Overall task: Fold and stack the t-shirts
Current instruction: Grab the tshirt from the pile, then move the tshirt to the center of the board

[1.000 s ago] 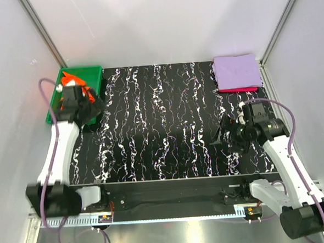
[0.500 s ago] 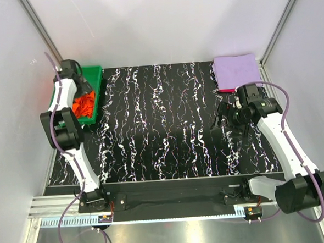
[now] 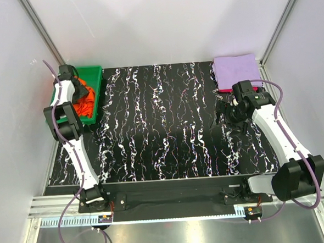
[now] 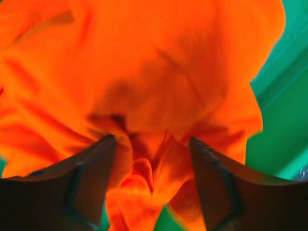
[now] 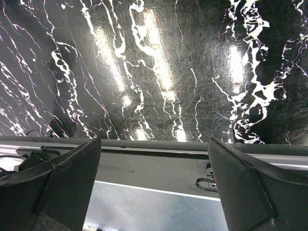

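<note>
The orange-red t-shirt (image 3: pixel 85 102) lies crumpled in the green tray (image 3: pixel 94 71) at the far left. My left gripper (image 3: pixel 76 92) reaches down into the tray. In the left wrist view it (image 4: pixel 151 139) is open, its fingers pressed into the orange cloth (image 4: pixel 144 72), with a fold bunched between them. The lavender t-shirt (image 3: pixel 236 70) lies folded at the far right on top of the crimson-pink t-shirt (image 3: pixel 225 89), of which only an edge shows. My right gripper (image 3: pixel 225 111) is open and empty above the table, just in front of that stack; it also shows in the right wrist view (image 5: pixel 154 140).
The black marbled table (image 3: pixel 162 121) spreads between the tray and the stack. White walls and metal posts close in the far side and both sides. The right wrist view shows the table's near edge (image 5: pixel 154 144) and the metal rail (image 5: pixel 159 168) below it.
My left arm has swung from the tray's near side over its far corner, and the gripper has come down onto the orange-red shirt. My right arm has drawn back toward the stack.
</note>
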